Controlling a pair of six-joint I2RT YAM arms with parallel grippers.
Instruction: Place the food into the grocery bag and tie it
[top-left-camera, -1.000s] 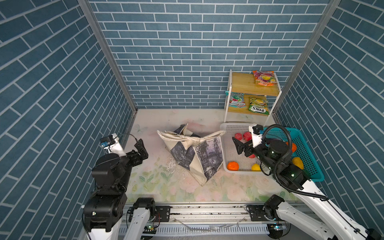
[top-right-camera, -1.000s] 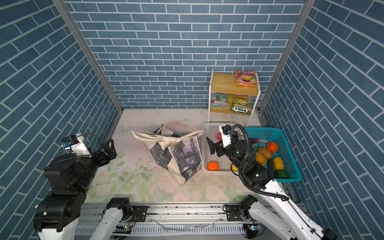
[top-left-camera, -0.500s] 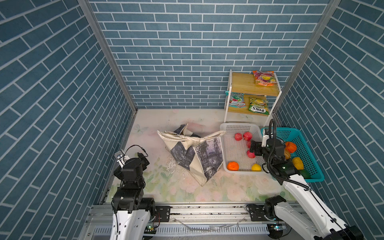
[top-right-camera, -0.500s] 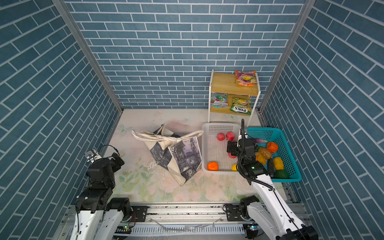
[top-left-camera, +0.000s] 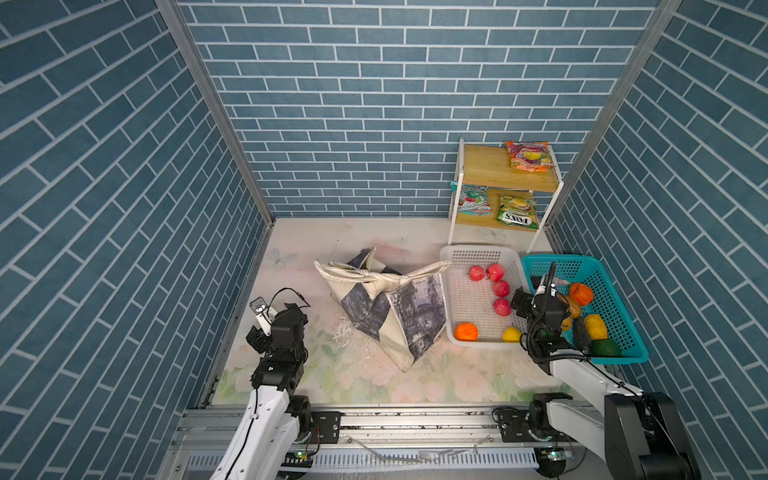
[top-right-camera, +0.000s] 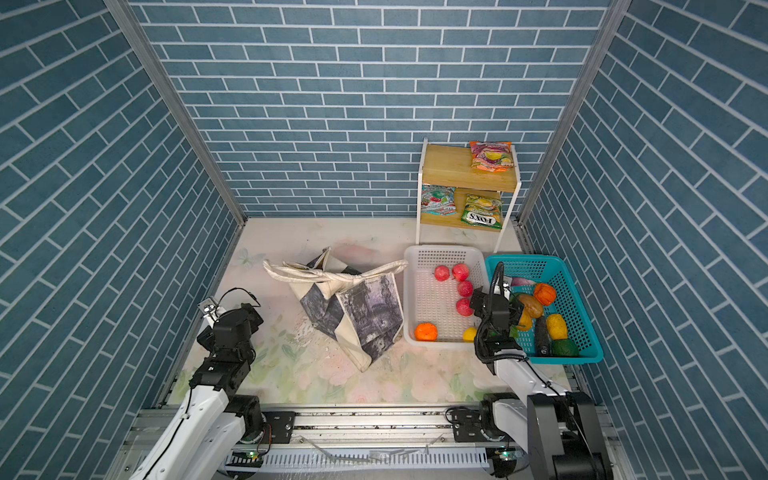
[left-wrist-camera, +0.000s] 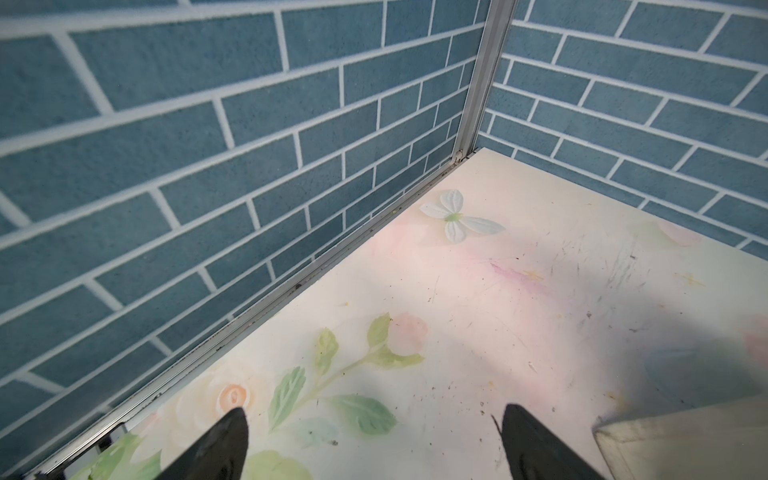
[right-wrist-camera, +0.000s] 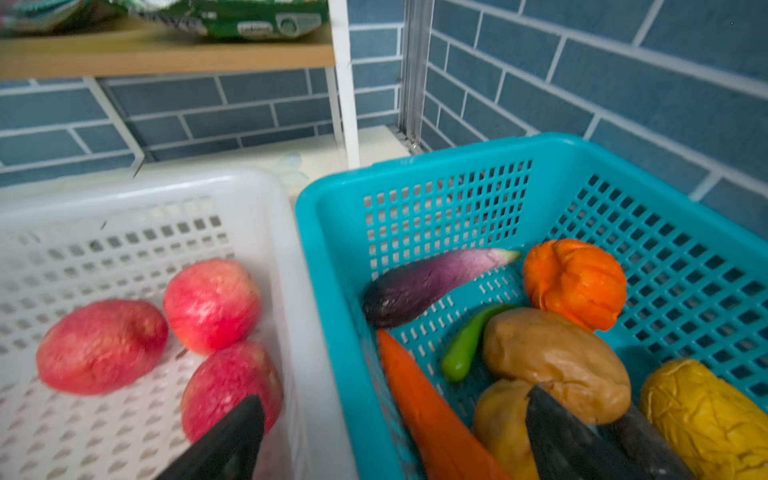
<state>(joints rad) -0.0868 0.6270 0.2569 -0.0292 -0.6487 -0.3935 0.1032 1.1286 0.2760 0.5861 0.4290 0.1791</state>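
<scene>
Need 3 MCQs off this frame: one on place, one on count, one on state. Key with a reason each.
1. The right gripper hangs over:
A) the grocery bag
B) the edge where the white basket meets the teal basket
C) the shelf

2. Red apples in the white basket:
A) two
B) four
C) six

3. The left gripper is:
A) shut on the grocery bag
B) shut, empty
C) open, empty

Key:
1 B, its wrist view shows it straddling both baskets.
2 B, four show in both top views.
3 C, its fingers stand apart over bare tabletop.
</scene>
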